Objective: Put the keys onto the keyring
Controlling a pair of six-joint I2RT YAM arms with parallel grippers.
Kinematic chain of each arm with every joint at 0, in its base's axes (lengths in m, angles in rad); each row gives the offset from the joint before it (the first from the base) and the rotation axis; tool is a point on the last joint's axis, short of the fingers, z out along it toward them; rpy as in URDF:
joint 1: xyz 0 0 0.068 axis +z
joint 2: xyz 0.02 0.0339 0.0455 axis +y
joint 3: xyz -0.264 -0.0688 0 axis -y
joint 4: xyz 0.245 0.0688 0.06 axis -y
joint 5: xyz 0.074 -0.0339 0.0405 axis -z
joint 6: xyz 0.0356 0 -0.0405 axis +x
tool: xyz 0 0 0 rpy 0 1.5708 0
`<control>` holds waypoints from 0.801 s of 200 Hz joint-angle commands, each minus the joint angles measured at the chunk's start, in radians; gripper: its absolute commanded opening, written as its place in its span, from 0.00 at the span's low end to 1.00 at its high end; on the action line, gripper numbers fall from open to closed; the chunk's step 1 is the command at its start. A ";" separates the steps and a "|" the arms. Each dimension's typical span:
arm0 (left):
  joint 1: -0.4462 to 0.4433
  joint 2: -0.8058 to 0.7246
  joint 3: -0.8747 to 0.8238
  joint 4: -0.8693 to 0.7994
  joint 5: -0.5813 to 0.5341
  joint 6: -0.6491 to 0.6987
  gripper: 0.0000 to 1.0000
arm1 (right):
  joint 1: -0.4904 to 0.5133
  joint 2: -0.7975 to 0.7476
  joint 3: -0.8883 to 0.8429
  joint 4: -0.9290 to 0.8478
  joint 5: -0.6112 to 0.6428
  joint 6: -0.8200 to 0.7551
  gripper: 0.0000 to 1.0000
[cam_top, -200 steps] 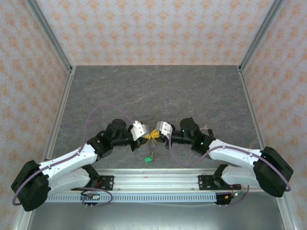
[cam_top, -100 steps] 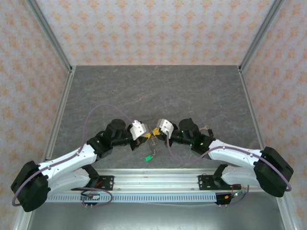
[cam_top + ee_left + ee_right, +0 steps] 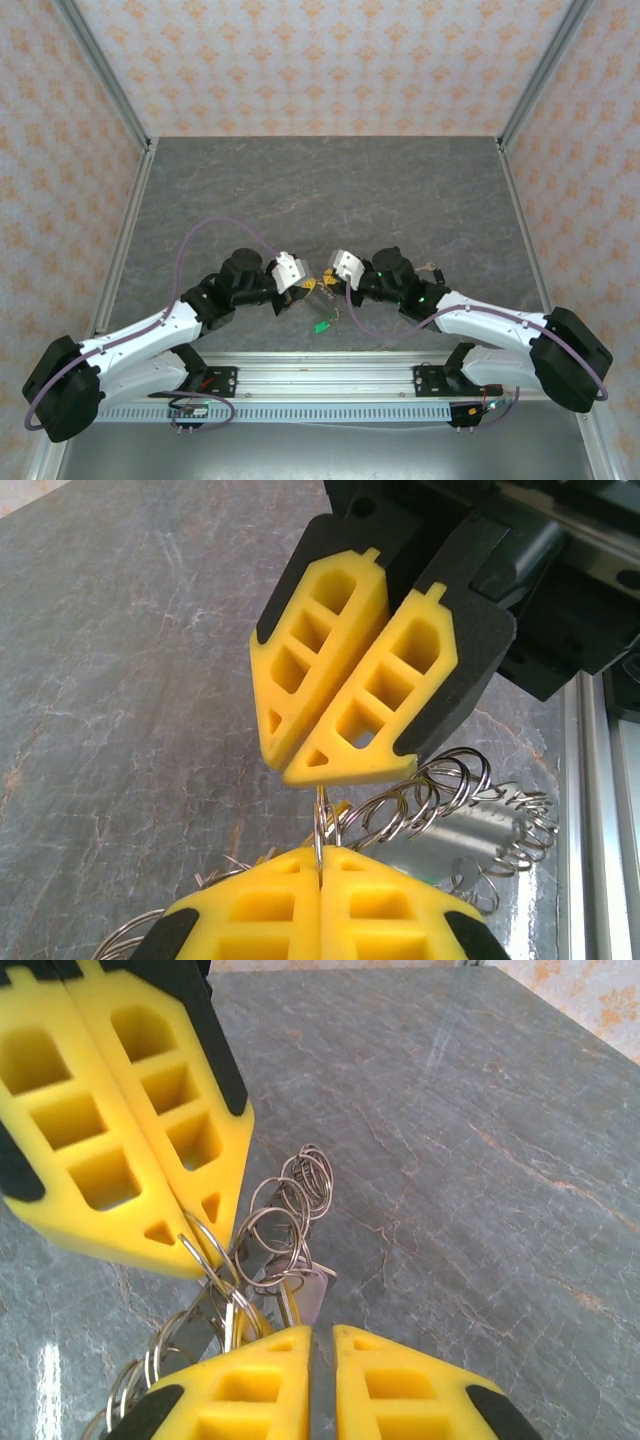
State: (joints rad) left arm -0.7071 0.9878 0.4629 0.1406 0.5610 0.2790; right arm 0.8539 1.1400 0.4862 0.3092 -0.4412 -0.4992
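Nearest us, the green-headed key (image 3: 320,325) sits just below both hands. Our left hand (image 3: 320,858) pinches one wire of the keyring (image 3: 305,1172) above the worktop (image 3: 450,1110). The right hand (image 3: 322,1335) stands barely parted. We judge the ring light, springy and slippery, best gripped by a single coil.

The top external view looks down from behind the arm bases over the whole grey marbled tabletop (image 3: 330,190). The wrist views sit low, very close, facing each other across the shared coiled silver wire keyring (image 3: 437,798).
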 commanded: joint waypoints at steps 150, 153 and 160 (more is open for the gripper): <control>-0.006 0.019 0.018 0.088 0.129 0.004 0.00 | -0.004 -0.169 -0.022 -0.067 -0.212 -0.058 0.15; -0.006 0.019 0.018 0.087 0.130 0.004 0.00 | -0.004 -0.166 -0.020 -0.068 -0.217 -0.058 0.16; -0.006 0.021 0.021 0.083 0.136 0.006 0.00 | -0.005 -0.159 -0.015 -0.071 -0.227 -0.061 0.16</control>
State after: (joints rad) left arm -0.7071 1.0084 0.4629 0.1551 0.6449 0.2794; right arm 0.8509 0.9615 0.4366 0.2497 -0.5583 -0.5552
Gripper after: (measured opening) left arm 0.040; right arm 0.156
